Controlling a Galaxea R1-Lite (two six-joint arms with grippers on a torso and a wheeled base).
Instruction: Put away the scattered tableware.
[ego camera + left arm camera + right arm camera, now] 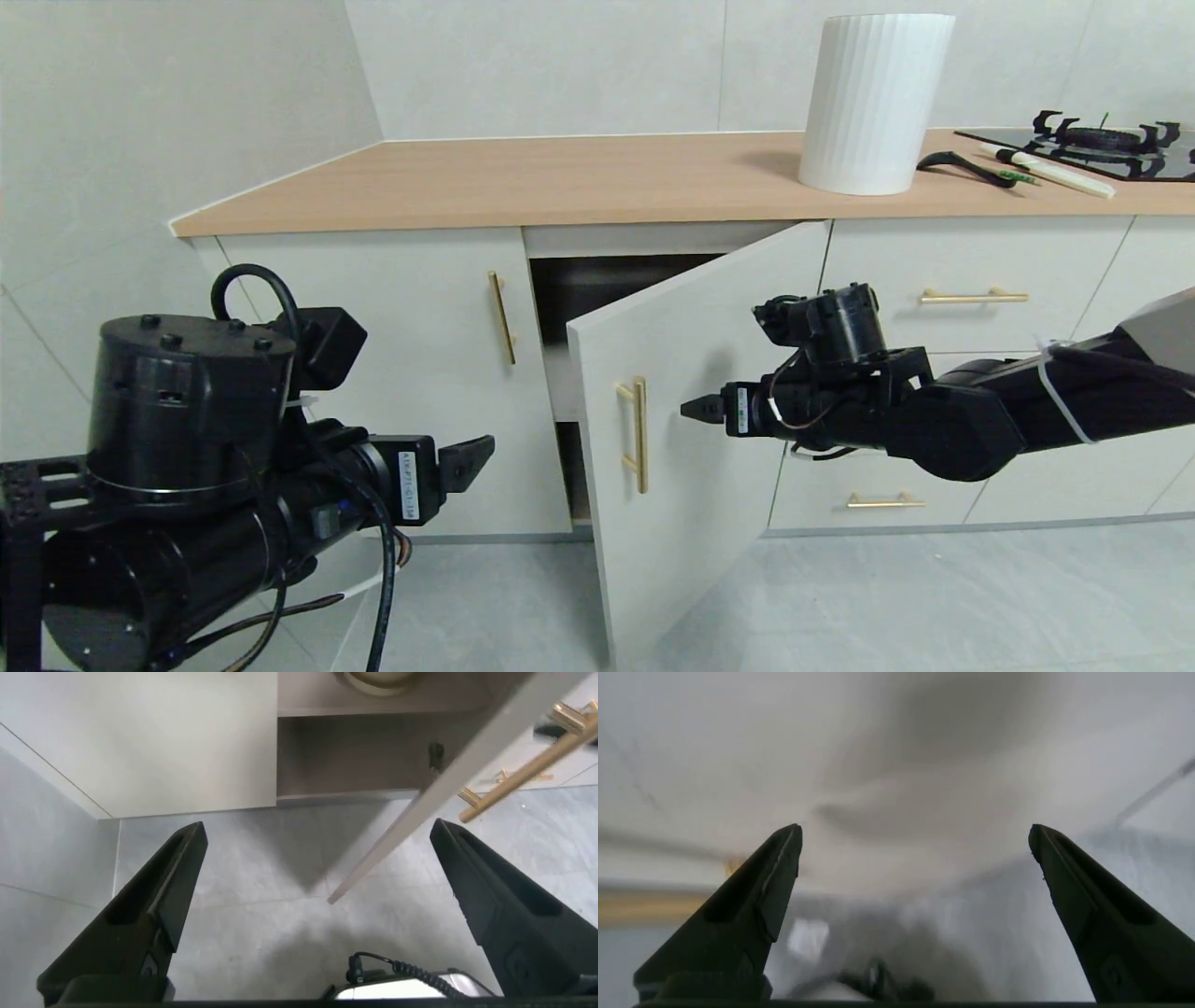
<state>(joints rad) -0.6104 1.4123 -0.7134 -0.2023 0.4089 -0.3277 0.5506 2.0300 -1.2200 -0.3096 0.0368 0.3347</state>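
Fingers of our right gripper (pixel 698 409) are spread wide and empty near the door handle (pixel 639 434); our left gripper (pixel 471 459) is spread wide too, empty.

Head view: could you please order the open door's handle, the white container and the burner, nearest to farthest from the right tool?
1. Door handle, just ahead of the right tool.
2. White container, up on the counter.
3. Burner, at the counter's far right end.

The wooden countertop (pixel 523 177) bears a white ribbed canister (pixel 873 103) toward its right end; beside it lie a black utensil (pixel 966 168) and a white utensil (pixel 1060 175), near the hob (pixel 1102 149).
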